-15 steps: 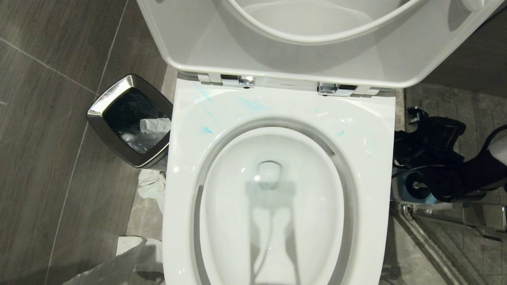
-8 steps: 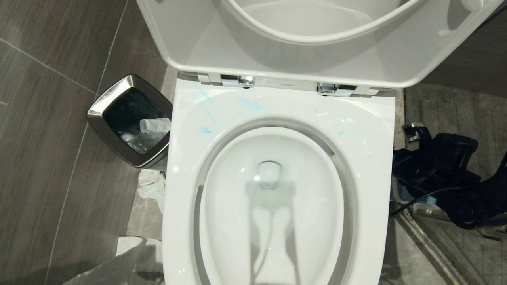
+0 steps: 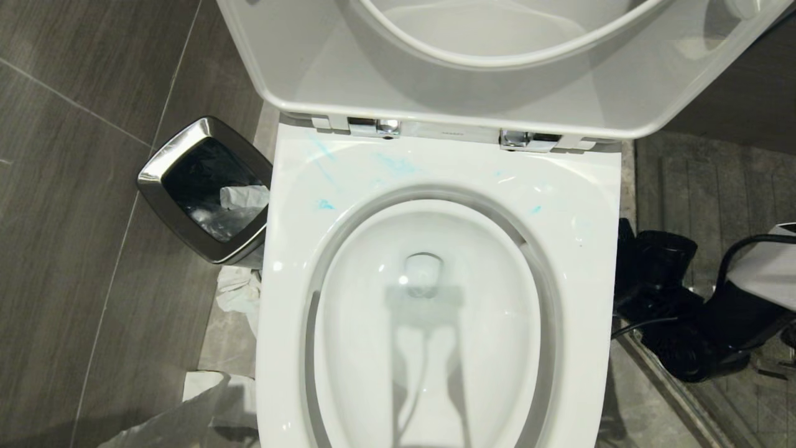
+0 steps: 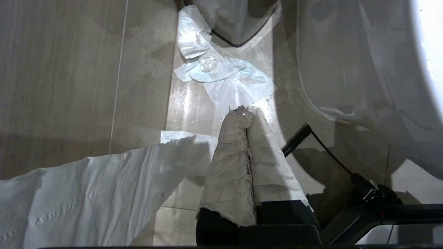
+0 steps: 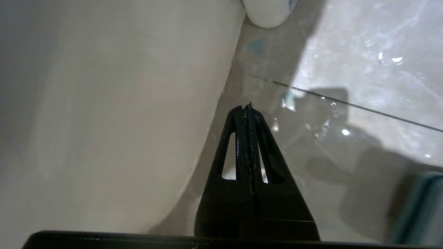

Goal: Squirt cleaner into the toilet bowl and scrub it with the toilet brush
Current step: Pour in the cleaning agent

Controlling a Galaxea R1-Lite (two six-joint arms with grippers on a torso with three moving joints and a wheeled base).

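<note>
1. The toilet bowl (image 3: 435, 311) fills the middle of the head view, seat and lid raised, its basin holding clear water.
2. The right arm (image 3: 684, 311) hangs low at the bowl's right side, beside the rim and outside the basin.
3. A steel-rimmed bin (image 3: 205, 186) stands at the bowl's left, crumpled tissue (image 3: 239, 292) on the floor just in front of it.
4. The right gripper (image 5: 247, 110) has its black fingers pressed together on nothing, pointing at the wet floor next to the bowl's outer wall.
5. The left gripper (image 4: 246, 112), fingers wrapped in white paper and closed together, hangs over the floor beside the bowl's left flank.
6. The cleaner (image 3: 398, 165) shows as thin turquoise smears on the back rim, well apart from both grippers.
</note>
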